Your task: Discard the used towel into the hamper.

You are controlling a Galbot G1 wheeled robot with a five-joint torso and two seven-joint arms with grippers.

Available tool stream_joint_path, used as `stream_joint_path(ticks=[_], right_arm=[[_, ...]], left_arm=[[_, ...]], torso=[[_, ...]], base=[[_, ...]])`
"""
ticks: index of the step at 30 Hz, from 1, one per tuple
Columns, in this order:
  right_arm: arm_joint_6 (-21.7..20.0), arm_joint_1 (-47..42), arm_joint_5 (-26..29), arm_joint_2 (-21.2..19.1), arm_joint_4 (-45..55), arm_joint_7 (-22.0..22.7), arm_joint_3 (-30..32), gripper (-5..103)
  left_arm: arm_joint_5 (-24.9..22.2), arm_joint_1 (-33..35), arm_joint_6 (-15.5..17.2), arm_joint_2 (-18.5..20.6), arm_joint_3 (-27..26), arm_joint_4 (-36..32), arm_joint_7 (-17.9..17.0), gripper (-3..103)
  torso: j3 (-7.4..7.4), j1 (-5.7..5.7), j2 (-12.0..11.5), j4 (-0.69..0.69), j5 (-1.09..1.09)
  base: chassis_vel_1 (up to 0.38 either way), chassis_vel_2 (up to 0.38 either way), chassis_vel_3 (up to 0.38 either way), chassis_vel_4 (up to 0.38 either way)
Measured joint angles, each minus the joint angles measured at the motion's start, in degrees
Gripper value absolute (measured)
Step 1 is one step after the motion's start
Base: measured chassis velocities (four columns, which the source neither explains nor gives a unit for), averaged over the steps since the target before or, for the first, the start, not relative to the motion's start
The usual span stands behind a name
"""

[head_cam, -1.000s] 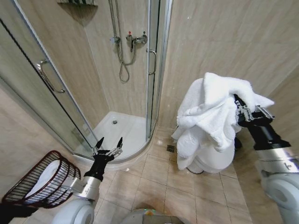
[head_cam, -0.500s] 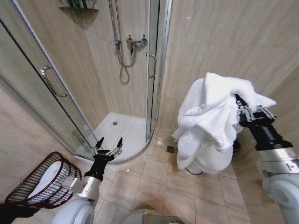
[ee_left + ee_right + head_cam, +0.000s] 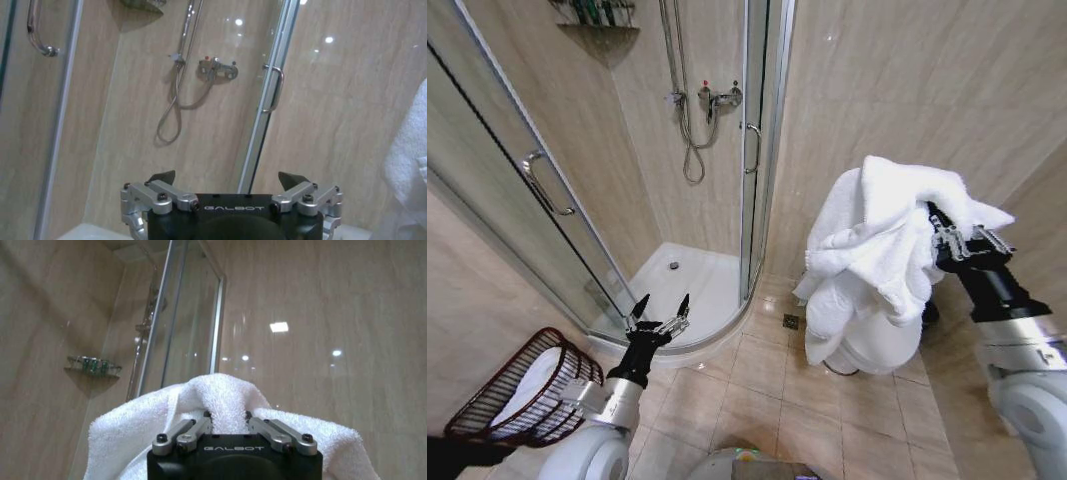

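two jaws of the right gripper pinch a fold of the one white towel, held high at the right; soft and light, it drapes, so a bunched fold suits. left gripper is spread, empty. one hamper sits low left.

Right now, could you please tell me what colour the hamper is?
The hamper is dark reddish-brown open weave, seen best in the head view.

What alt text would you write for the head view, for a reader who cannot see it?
The right gripper holds a white towel up in a tiled bathroom. The open left gripper points toward the shower, with the hamper on the floor at far left.
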Motion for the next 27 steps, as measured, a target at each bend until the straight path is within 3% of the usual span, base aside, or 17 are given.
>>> stream_joint_path(ticks=[27], right_arm=[[0.1,0.7,0.0,-0.9,0.0,-0.2,-0.5,14]], left_arm=[[0.0,0.0,0.0,0.0,0.0,0.0,0.0,100]], torso=[[4.28,3.51,7.8,0.0,0.0]], base=[[0.0,0.0,0.0,0.0]])
